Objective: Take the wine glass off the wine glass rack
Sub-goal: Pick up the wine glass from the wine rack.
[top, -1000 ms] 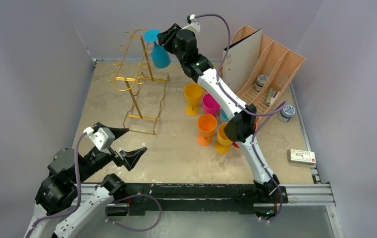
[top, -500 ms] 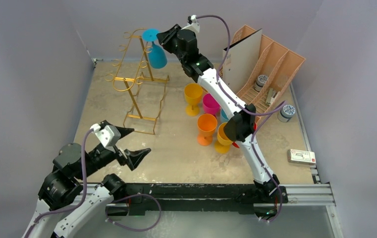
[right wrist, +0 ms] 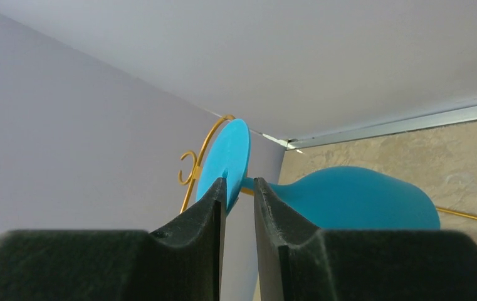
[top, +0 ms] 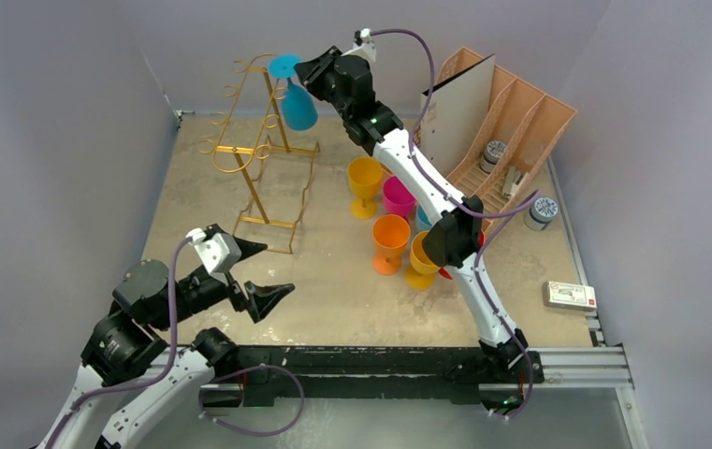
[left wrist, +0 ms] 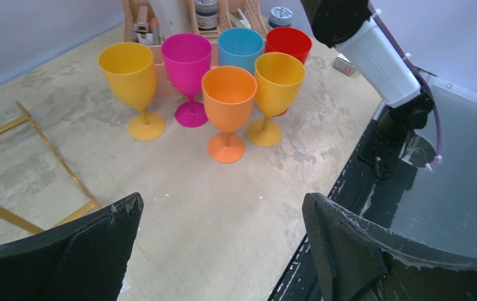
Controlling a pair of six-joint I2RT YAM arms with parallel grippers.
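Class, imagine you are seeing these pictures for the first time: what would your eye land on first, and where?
A blue wine glass hangs upside down, high on the gold wine glass rack at the back left of the table, with the right gripper at the edge of its foot. In the middle of the table stands a cluster of bright coloured glasses, all upright.

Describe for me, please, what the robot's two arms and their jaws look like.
The left arm and right arm match: white tubular links between chunky black joint housings, each with a purple cable looping to a small white camera block at the wrist. The jaws are matte black wedges tapering to blunt tips.
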